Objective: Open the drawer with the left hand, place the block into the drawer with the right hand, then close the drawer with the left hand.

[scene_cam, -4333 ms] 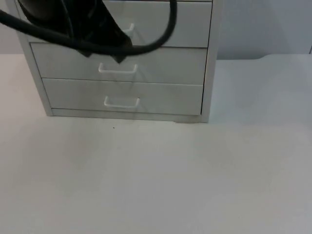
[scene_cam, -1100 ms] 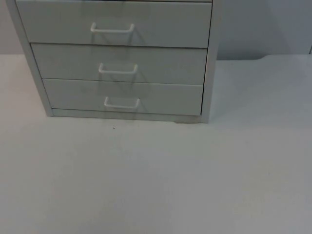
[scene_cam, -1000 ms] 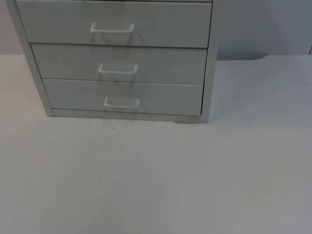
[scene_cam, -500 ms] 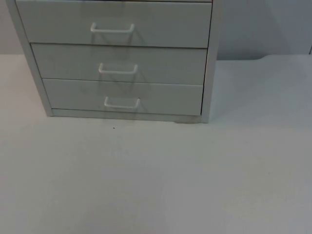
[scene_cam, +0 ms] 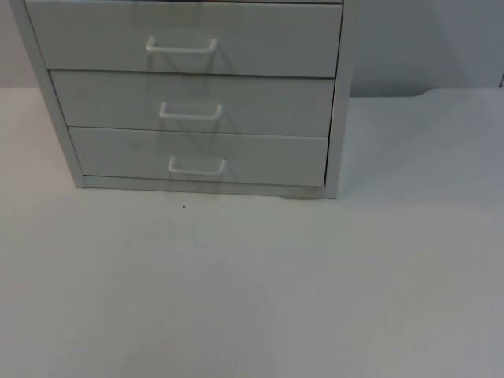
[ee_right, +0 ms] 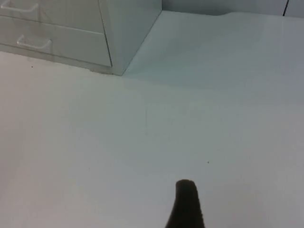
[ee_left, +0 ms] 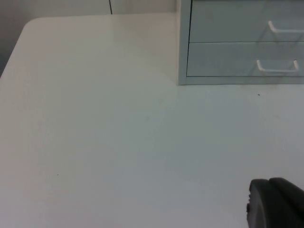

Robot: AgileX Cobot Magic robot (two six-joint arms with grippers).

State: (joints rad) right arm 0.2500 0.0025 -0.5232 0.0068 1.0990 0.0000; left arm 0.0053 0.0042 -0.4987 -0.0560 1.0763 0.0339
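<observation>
All three drawers (scene_cam: 189,102) shut; no block seen. Left gripper (ee_left: 275,202) and right gripper (ee_right: 186,202) above bare table (scene_cam: 252,283), left shut, right's jaw state unclear. Task seemingly complete.

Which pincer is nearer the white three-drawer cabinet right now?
Probably the left. The left pincer hangs over the table off the white three-drawer cabinet's left front corner; the right pincer sits off its right corner, seemingly farther.

Your top view cuts the drawer cabinet (scene_cam: 197,94) off above its top drawer (scene_cam: 185,38). Of the left pincer you see two black fingertips together, of the right just one; the left jaws are shut, but the right jaws' state can't be told.
</observation>
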